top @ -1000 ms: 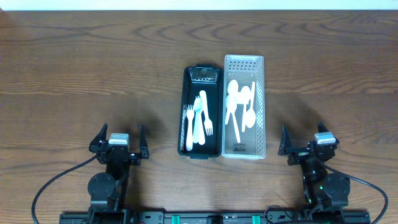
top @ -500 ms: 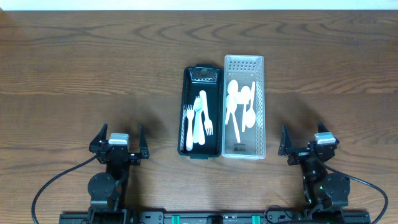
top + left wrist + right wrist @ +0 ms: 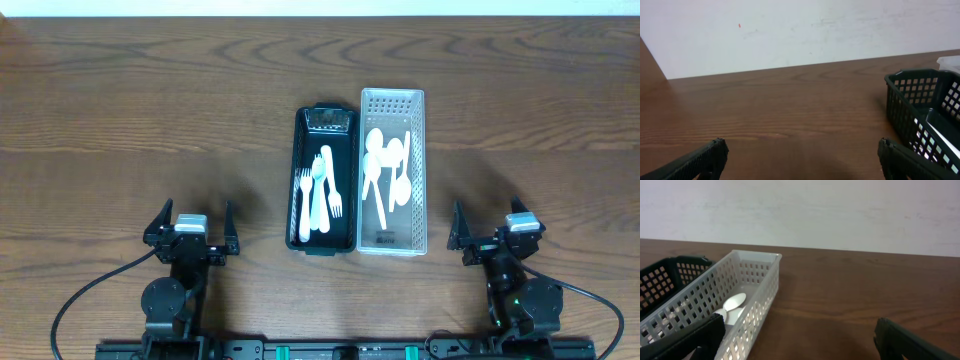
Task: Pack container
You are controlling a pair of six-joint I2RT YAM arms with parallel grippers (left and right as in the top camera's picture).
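A black slotted basket (image 3: 303,180) at the table's middle holds several white plastic forks (image 3: 318,192). Touching its right side, a white slotted basket (image 3: 419,170) holds several white plastic spoons (image 3: 385,172). My left gripper (image 3: 192,228) is open and empty near the front edge, left of the baskets; its wrist view shows the black basket (image 3: 920,107) at the right. My right gripper (image 3: 497,226) is open and empty near the front edge, right of the baskets; its wrist view shows the white basket (image 3: 757,287) with spoons (image 3: 730,305) at the left.
Bare wooden table (image 3: 150,110) spreads left, right and behind the baskets. A white wall (image 3: 790,30) rises beyond the far edge. Cables (image 3: 90,295) run by the arm bases at the front.
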